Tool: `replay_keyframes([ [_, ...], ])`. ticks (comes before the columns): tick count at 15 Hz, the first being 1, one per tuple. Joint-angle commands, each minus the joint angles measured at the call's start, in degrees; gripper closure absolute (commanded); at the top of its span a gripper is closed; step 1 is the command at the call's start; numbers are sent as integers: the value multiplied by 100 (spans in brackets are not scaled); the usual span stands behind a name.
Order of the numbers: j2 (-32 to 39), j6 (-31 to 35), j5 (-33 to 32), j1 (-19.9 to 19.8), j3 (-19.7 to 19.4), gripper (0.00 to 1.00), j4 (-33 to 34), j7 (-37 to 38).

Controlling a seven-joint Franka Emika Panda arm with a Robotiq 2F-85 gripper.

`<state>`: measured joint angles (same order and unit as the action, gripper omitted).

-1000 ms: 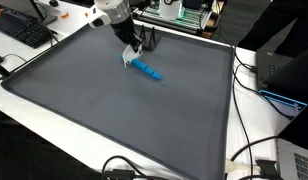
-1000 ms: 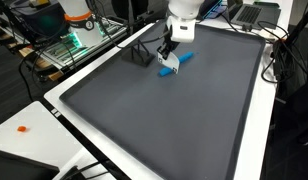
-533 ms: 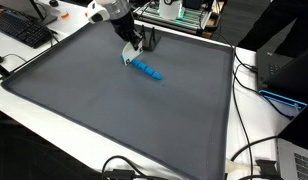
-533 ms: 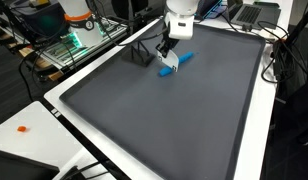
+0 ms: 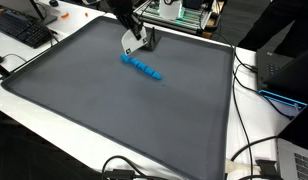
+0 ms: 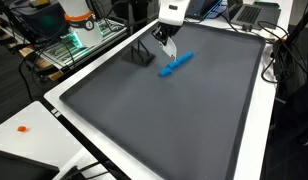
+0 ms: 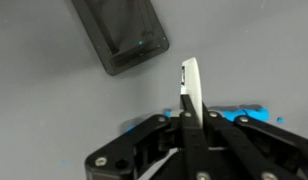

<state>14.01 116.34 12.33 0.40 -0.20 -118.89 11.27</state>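
- white table (image 6: 39,110) is the biggest thing here; a dark grey mat (image 5: 124,110) covers nearly all of its top, with only a pale border showing round it in both exterior views
- the mat's near stretch is plain open surface, loads of room to swing about; everything sits bunched up toward the far edge; cables (image 5: 249,160) trail along the border on one side and a keyboard (image 5: 22,30) sits off the mat at a corner
- gripper (image 5: 132,42) hangs over that far part of the mat, close to the mat's far rim; the claw is pressed together and pinching a thin white blade (image 7: 193,85), which pokes out past the fingertips in the wrist view
- dark stand (image 7: 119,35), a smoky rectangular thing, lies on the mat just beside the claw, not touching it
- blue piece (image 5: 141,67), long and knobbly, lies flat on the mat near the claw on the side toward the open middle; it's apart from the stand; the wrist view only catches a bit of it peeking from behind the fingers (image 7: 229,135)
- white blade is broad and flat; it's up off the mat, near one end of the blue piece
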Motion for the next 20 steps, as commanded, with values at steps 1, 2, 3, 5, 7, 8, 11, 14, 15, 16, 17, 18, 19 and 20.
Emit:
replay_keyframes([
  [1, -403, -236, 424, -9, -53, 99, -272, 845],
  [2, -468, -270, 520, -5, -65, 99, -311, 1092],
  [3, -537, -292, 619, -4, -72, 99, -365, 1326],
  [5, -687, -244, 827, -3, -77, 99, -532, 1748],
  [7, -850, -141, 975, 10, -83, 99, -732, 2143],
  [8, -939, -105, 1054, 9, -80, 99, -836, 2275],
  [11, -1177, 21, 1193, -7, -77, 99, -1164, 2685],
  [14, -1357, 327, 1273, -23, -76, 99, -1530, 3055],
  [15, -1400, 438, 1290, -30, -76, 99, -1639, 3152],
  [16, -1450, 583, 1327, -37, -77, 99, -1767, 3248],
  [17, -1491, 715, 1366, -42, -76, 99, -1881, 3326],
  [18, -1532, 846, 1413, -50, -78, 99, -1996, 3399],
  [19, -1578, 1019, 1479, -54, -76, 99, -2117, 3482],
  [20, -1602, 1159, 1545, -57, -71, 99, -2217, 3546],
])
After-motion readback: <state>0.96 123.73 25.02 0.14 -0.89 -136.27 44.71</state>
